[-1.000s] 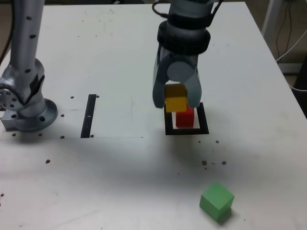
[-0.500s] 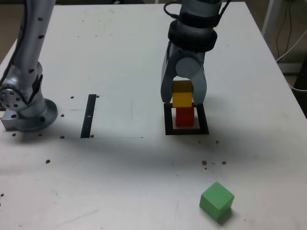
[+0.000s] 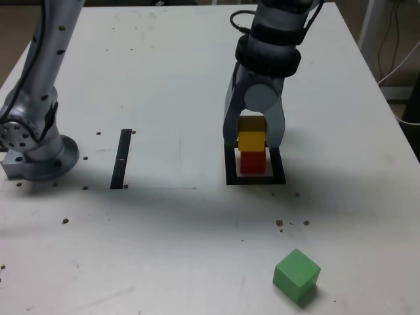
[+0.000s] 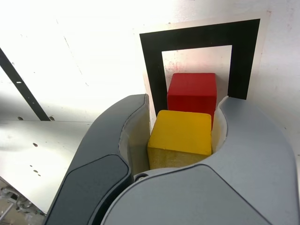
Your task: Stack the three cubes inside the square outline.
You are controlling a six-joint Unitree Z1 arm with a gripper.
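Exterior view: the yellow cube (image 3: pixel 251 140) is clamped between the jaws of the gripper (image 3: pixel 253 139) and is held directly over the red cube (image 3: pixel 252 161); whether the two touch cannot be told. The red cube is seated inside the square outline (image 3: pixel 255 179). The green cube (image 3: pixel 296 275) is seen at about five o'clock from the outline, well apart. A narrow black strip (image 3: pixel 122 158) is seen at nine o'clock.

In the wrist view the yellow cube (image 4: pixel 180 138) is pressed on both sides.
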